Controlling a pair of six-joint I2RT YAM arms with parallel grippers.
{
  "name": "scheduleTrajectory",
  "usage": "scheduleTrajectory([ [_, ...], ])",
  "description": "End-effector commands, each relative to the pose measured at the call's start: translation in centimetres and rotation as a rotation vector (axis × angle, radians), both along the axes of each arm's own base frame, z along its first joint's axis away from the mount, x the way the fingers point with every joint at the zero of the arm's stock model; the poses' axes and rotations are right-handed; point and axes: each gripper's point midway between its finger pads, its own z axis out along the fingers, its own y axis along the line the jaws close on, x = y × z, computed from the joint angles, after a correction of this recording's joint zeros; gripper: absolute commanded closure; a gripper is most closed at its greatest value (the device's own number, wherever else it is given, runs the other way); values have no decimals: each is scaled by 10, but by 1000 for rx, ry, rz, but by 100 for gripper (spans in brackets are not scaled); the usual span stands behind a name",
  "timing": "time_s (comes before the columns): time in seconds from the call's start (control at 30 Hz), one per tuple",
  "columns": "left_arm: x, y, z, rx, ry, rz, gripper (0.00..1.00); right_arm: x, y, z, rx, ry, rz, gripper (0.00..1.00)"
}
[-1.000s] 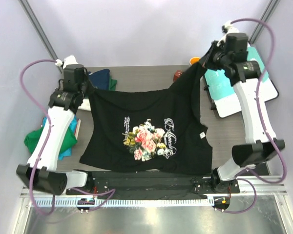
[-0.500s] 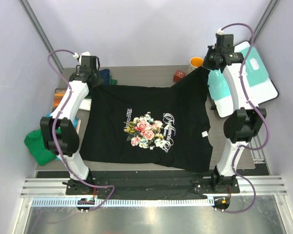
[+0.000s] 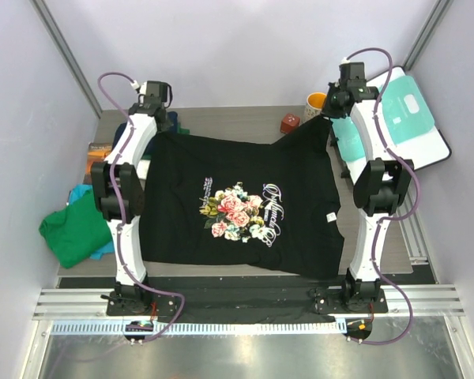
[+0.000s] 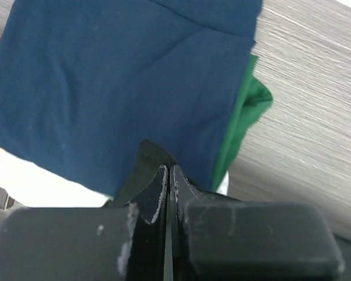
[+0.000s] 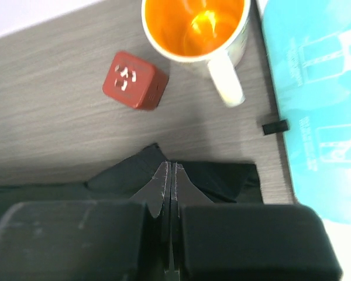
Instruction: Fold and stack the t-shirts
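Left claw (image 4: 168, 171) pinched shut on black shirt (image 3: 237, 205) far-left corner, my right claw (image 5: 170, 168) on its far-right corner, with navy shirt (image 4: 105, 88), mug (image 5: 194, 29) and cube (image 5: 134, 79) just beyond it.

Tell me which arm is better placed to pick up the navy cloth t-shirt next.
Left, probably. The left gripper, pinching the black rose-print t-shirt, hangs directly over the navy cloth t-shirt; the right gripper holds the far-right corner, beside the orange-lined white mug.

Nothing legible: white script on the black t-shirt (image 3: 237, 209) too small, red cube (image 5: 134, 80) marks blurred.
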Motion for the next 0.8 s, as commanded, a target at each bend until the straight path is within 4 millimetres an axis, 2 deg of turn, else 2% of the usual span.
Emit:
scheduleTrajectory([
  [0.0, 4, 29, 1, 83, 37, 75, 100, 17, -6, 39, -4, -122, 2, 99],
  [0.03, 7, 31, 5, 85, 31, 83, 100, 18, -20, 37, -1, -121, -19, 99],
  [0.1, 6, 36, -1, 89, 63, 91, 100, 18, -21, 33, 4, -112, -12, 99],
  [0.3, 3, 34, -4, 78, 79, 59, 100, 13, -3, 22, 69, -80, 50, 99],
  [0.53, -12, 18, 3, 11, 102, -15, 100, -12, 9, 49, 86, -105, 87, 99],
  [0.57, -12, 15, 19, -6, 57, -28, 100, -16, 10, 52, 86, -108, 88, 99],
  [0.63, -17, 5, 20, -47, 50, -70, 100, -29, 11, 61, 89, -114, 94, 99],
  [0.67, -17, 2, 33, -63, 14, -83, 100, -35, 11, 56, 93, -96, 95, 99],
  [0.7, -20, -2, 36, -79, 10, -97, 100, -43, 11, 70, 92, -118, 98, 99],
  [0.73, -21, -14, 39, -116, 4, -141, 100, -49, 11, 72, 89, -117, 97, 99],
  [0.77, -24, -19, 48, -127, -11, -162, 100, -55, 10, 66, 85, -101, 96, 99],
])
